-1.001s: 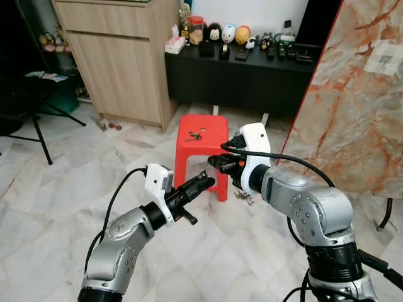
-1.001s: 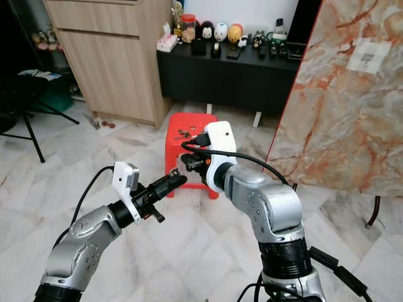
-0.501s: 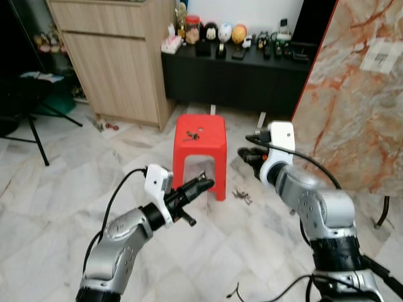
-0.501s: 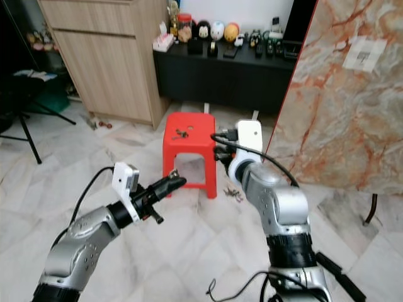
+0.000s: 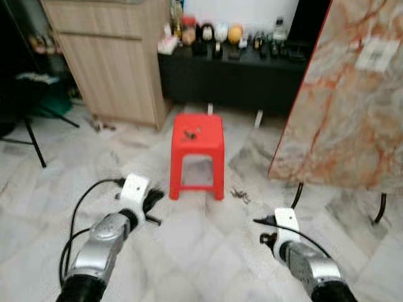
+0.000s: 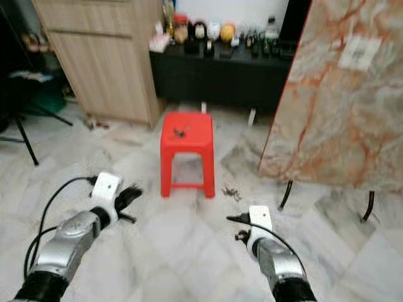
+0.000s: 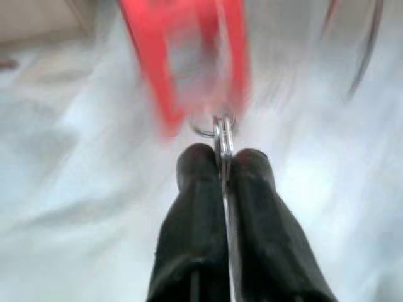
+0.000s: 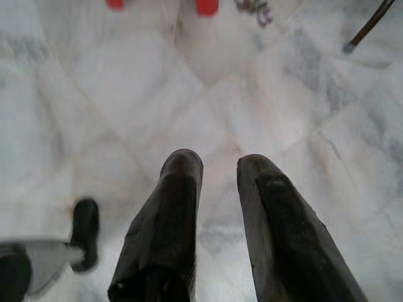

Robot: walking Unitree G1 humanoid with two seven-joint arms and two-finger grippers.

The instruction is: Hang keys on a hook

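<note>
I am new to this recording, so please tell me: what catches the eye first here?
The red stool stands mid-floor on pale marble tiles, with a small dark object on its seat. To its right leans a big orange-veined marble slab. Low in front, the left pincer is shut on a metal key ring, and the right pincer is open over the floor.

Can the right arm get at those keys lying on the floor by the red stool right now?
Probably yes. The right gripper is open and empty, and bare marble lies between it and the keys on the floor beside the red stool. It would have to stretch forward and down.
</note>
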